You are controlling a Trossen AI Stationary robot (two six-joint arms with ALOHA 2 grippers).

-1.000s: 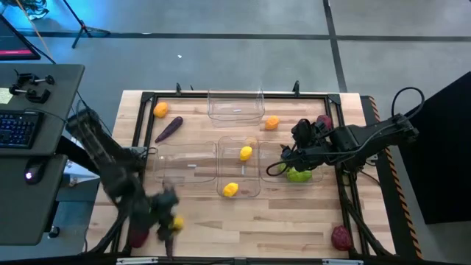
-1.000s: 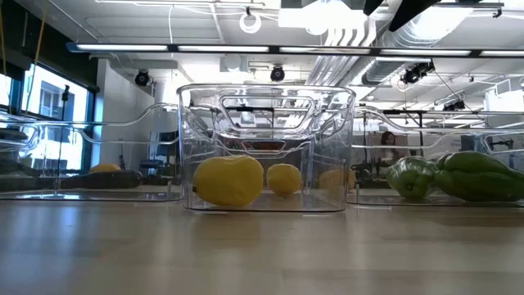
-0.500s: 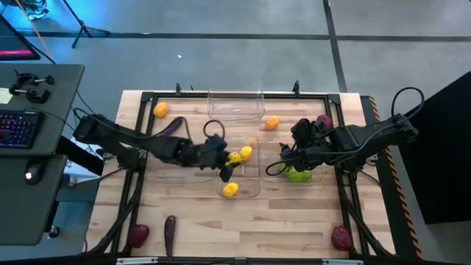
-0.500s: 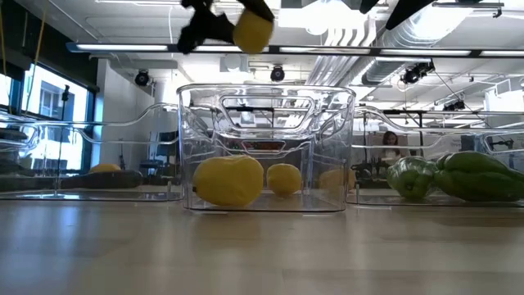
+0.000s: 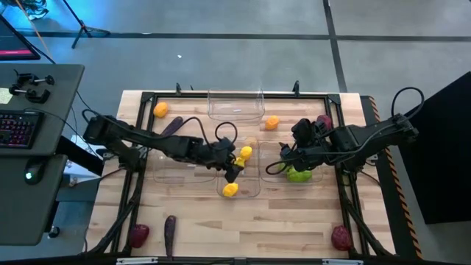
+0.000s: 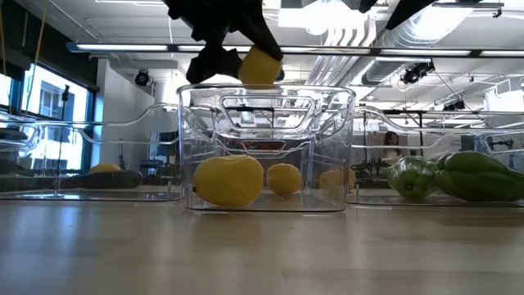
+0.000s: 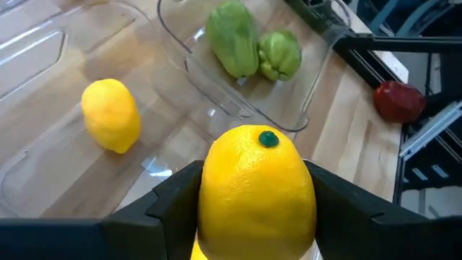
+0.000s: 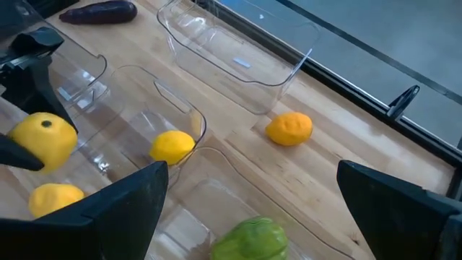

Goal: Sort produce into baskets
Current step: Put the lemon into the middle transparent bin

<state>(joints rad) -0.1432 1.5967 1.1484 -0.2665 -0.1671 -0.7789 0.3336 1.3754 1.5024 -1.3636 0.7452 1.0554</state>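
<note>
Lemon (image 7: 258, 189), glossy, rounded, between fingers (image 7: 173, 198)

I work in a lab: grey concrete floor (image 5: 221, 59), a desk (image 5: 44, 147) with keyboard (image 5: 16, 126), exposed ceiling ducts (image 6: 344, 41) and strip lights (image 6: 164, 49) beyond the wooden tabletop (image 5: 294, 213).

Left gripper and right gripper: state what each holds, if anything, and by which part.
The left gripper grips a lemon by its two sides, over the middle bin. The right gripper is open and holds nothing.
</note>
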